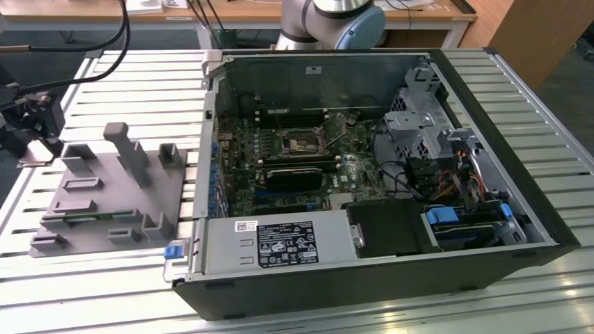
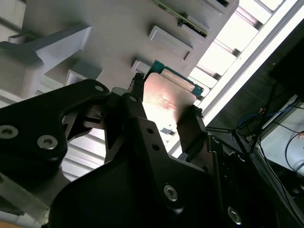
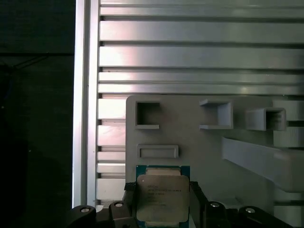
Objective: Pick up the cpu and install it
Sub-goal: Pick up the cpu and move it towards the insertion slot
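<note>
Claw (image 3: 162,205) clamped on the cpu (image 3: 162,194) by two edges — faint print on its lid unreadable — over the grey fixture (image 3: 213,152).

Hidden behind tool (image 2: 166,99) — lower part of cpu (image 2: 173,88).

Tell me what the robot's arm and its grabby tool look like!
The arm is made of round silvery-grey joints with a pale blue cap. The tool is black and chunky, with shiny round silver screws and two narrow black fingers. Black cables run toward it in the exterior view.
</note>
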Controlling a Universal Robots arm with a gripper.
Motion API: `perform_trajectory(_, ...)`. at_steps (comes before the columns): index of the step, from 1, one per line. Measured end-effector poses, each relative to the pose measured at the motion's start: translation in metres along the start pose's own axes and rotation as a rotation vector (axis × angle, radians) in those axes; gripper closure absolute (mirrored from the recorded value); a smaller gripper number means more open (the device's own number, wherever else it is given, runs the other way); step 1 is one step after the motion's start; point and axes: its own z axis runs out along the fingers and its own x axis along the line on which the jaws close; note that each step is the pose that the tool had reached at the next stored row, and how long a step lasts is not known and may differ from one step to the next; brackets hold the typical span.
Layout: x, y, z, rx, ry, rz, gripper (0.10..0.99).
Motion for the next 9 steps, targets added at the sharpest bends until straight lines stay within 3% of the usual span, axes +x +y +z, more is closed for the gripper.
perform_trajectory(9,-0.0001,0.0011,-0.0141,0.0,0.0,0.0,0.553)
